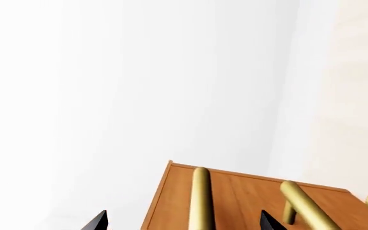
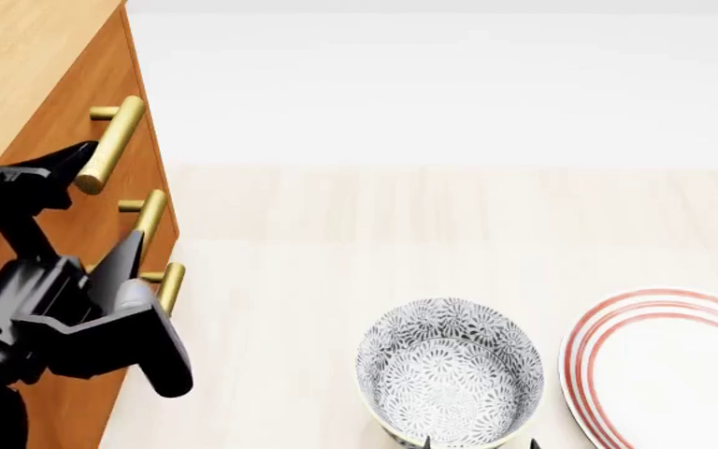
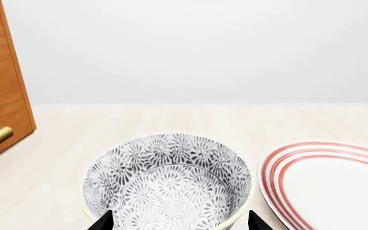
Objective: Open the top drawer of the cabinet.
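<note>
The cabinet [image 2: 16, 56] stands at the left of the head view, orange-brown with a lighter top and three brass bar handles. The top drawer [image 2: 70, 120] looks closed, and its handle [image 2: 115, 140] is the uppermost bar. My left gripper [image 2: 105, 200] is open at the cabinet's front, with one finger above that handle and one below it. In the left wrist view the handle [image 1: 201, 201] runs between my open left gripper's [image 1: 184, 221] dark fingertips [image 1: 98, 221], without touching them. My right gripper [image 3: 178, 221] is open and empty, low at the patterned bowl.
A grey-and-white patterned bowl [image 2: 449, 376] sits on the pale surface, front centre. A white plate with red rings [image 2: 671, 369] lies to its right. The two lower handles [image 2: 149, 215] sit below the top one. A white wall stands behind.
</note>
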Controlling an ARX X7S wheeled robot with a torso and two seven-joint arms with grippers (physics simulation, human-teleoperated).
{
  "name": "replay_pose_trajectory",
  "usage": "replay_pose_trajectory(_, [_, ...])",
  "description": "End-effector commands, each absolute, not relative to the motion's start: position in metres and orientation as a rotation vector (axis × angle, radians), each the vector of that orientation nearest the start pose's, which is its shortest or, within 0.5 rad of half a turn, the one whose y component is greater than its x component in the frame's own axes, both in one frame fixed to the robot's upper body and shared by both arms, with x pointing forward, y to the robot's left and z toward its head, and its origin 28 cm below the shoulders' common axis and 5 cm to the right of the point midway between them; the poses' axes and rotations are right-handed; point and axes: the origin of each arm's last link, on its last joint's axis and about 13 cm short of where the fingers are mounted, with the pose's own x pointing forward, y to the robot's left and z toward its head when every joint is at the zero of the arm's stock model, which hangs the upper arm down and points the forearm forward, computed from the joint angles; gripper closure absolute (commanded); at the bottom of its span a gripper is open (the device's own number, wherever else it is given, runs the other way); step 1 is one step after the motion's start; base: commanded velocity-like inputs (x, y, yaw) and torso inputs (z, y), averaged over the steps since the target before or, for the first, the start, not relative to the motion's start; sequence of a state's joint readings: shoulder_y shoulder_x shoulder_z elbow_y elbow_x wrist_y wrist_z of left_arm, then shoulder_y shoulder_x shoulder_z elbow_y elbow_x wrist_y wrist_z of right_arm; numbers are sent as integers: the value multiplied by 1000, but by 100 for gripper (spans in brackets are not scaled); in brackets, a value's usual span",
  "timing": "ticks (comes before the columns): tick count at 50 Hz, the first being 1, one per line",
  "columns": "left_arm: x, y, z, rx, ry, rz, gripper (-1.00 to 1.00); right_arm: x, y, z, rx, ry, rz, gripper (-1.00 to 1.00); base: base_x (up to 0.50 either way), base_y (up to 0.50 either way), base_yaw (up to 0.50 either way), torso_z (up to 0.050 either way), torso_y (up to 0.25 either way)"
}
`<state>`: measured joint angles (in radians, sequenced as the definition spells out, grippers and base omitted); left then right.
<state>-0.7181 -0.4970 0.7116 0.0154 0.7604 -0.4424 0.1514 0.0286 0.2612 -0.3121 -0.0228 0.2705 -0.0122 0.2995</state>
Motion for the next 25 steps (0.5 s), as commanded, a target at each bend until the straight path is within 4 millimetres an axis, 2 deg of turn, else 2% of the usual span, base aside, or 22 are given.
replay_pose_trajectory(1, [331, 247, 176, 1424, -206, -103, -100, 210, -96, 16, 12, 11, 6, -100, 0, 0, 0, 0, 0])
replay_pose_trajectory(25, [345, 247, 182, 1438, -182, -98, -100, 209, -95, 16, 14, 16, 8, -100, 0, 0, 0, 0, 0])
